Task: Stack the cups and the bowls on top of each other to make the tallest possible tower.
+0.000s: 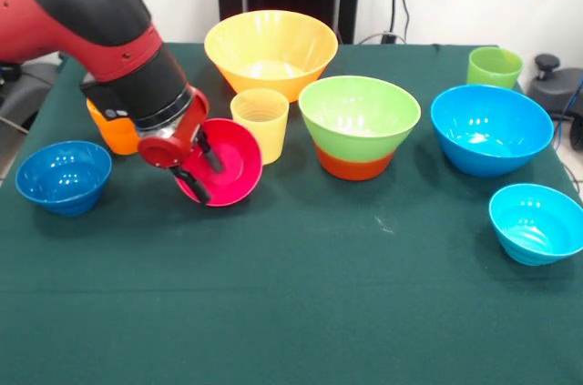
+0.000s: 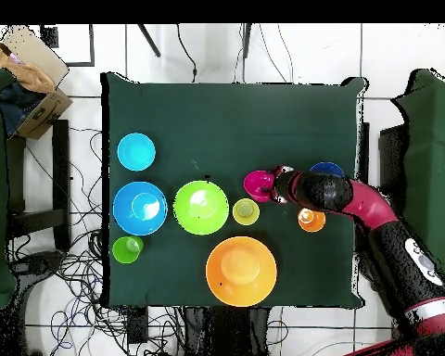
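Note:
My gripper (image 1: 206, 177) is open at the rim of the magenta bowl (image 1: 230, 159), which rests tilted on its side on the cloth; one finger is inside it and one outside. Seen from overhead, the gripper (image 2: 273, 184) meets the magenta bowl (image 2: 256, 184) from the right. The pale yellow cup (image 1: 260, 121) stands upright right behind the bowl. The tower is the light green bowl (image 1: 359, 112) sitting on the orange-red bowl (image 1: 355, 165), to the right. The orange cup (image 1: 111, 133) is partly hidden behind my arm.
The big yellow-orange bowl (image 1: 271, 46) stands at the back. The big blue bowl (image 1: 492, 127), small cyan bowl (image 1: 537, 221) and light green cup (image 1: 495, 66) are at the right. The small dark blue bowl (image 1: 64, 176) sits at the left.

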Robot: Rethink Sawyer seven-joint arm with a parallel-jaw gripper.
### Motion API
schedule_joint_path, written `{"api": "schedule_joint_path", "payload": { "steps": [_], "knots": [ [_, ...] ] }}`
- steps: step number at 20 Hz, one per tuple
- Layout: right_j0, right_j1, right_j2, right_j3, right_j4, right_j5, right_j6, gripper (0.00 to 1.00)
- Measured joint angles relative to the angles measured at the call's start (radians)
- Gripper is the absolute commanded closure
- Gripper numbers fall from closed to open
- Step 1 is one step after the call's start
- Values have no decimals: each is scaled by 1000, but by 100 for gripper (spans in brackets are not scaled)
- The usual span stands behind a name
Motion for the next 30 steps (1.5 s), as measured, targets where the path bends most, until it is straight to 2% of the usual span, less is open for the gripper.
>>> {"api": "schedule_joint_path", "payload": {
  "steps": [6,10,14,16,22,26,30],
  "knots": [
    [16,-18,0,22,-20,-27,0,0],
    [41,-62,-9,35,-21,-19,0,0],
    [127,-163,-41,35,-14,66,0,0],
    [197,-226,-66,27,-7,155,0,0],
    [333,-336,-103,5,1,315,10,0],
    [396,-397,-120,4,18,354,24,0],
    [422,-447,-130,4,40,354,25,0]
  ]
}}
